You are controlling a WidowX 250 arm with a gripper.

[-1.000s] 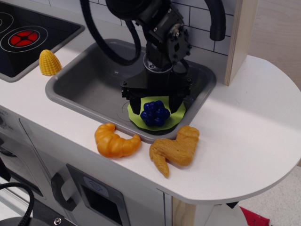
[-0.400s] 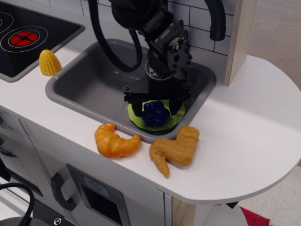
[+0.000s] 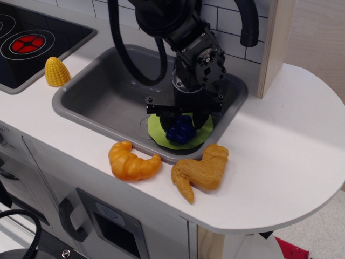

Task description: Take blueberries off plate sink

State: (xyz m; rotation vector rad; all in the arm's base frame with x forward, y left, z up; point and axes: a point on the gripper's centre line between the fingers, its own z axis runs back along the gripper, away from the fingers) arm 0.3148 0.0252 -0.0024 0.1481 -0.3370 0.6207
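The dark-blue blueberries lie on the lime-green plate, which sits in the front right corner of the grey sink. My black gripper reaches straight down over the berries. Its fingers stand on either side of the cluster and touch it, closed on it. The top of the berries shows between the gripper's fingers. The berries still rest on the plate.
An orange croissant and a tan chicken-leg toy lie on the white counter just in front of the sink. A yellow corn toy stands left of the sink, by the black stovetop. A wooden post rises at the right.
The gripper has come down onto the plate and its fingers have narrowed from wide open to closed around the blueberries. The berries and plate have barely shifted.
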